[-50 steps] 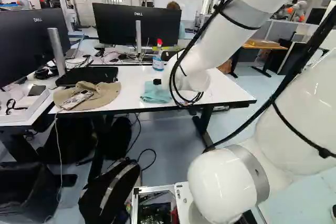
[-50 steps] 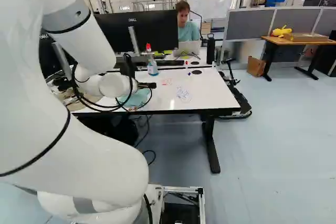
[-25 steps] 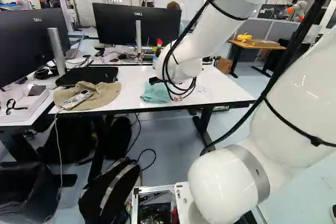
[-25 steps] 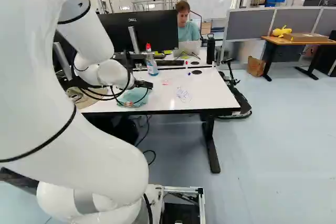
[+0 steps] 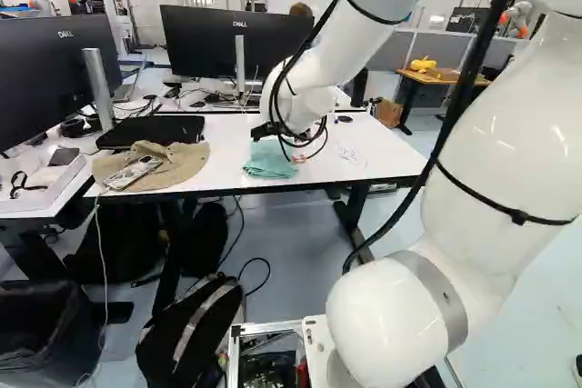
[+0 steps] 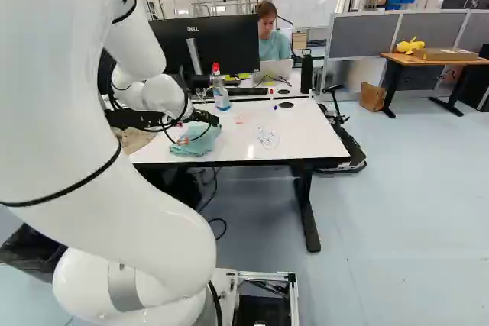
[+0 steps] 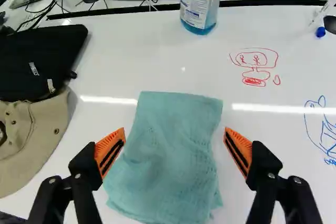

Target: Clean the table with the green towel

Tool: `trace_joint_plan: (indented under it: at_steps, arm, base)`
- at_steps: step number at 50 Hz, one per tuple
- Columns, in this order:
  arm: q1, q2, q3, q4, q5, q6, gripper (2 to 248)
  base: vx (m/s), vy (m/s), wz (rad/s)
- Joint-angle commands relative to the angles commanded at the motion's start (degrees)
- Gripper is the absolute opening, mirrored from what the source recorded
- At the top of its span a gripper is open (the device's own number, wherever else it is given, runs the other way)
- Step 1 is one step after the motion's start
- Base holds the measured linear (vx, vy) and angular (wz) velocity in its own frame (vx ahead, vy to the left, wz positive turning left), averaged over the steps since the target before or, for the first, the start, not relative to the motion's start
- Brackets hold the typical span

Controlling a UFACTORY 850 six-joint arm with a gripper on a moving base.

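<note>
The gripper [image 6: 205,119] hangs low over the white table [image 6: 252,145] at the towel; dark fingers also show in the left base view. In the wrist view the gripper [image 7: 174,134] stands open, one orange pad on either side of the green towel [image 7: 168,158], nothing gripped. The folded towel lies flat near the table's front edge. Whether a fingertip touches it I cannot tell. Beyond one finger are a red drawing [image 7: 255,65] and a blue scribble [image 7: 326,135] on the tabletop.
A spray bottle [image 7: 200,3] stands behind the towel. To one side lie a beige hat [image 7: 34,135] and a black sleeve [image 7: 42,61]. Monitors [image 5: 238,43] rise at the back; markers [image 7: 320,31] lie toward the far side. A backpack [image 5: 191,329] sits on the floor.
The arm's wrist and gripper have swung leftward in the left base view, over the towel, uncovering the drawings and part of the table. The towel has stayed in place.
</note>
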Motion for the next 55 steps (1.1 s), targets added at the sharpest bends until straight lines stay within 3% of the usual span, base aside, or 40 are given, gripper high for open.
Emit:
trace_joint_plan:
  at_steps: [18,39,55]
  arm:
    - [2.52,-2.4,-2.52,0.0,0.0,0.0,247]
    - [1.65,1.88,1.93,0.0,0.0,0.0,247]
    - [1.54,1.92,1.97,0.0,0.0,0.0,247]
  base:
    - [0.0,0.0,0.0]
    - [0.0,0.0,0.0]
    - [0.0,0.0,0.0]
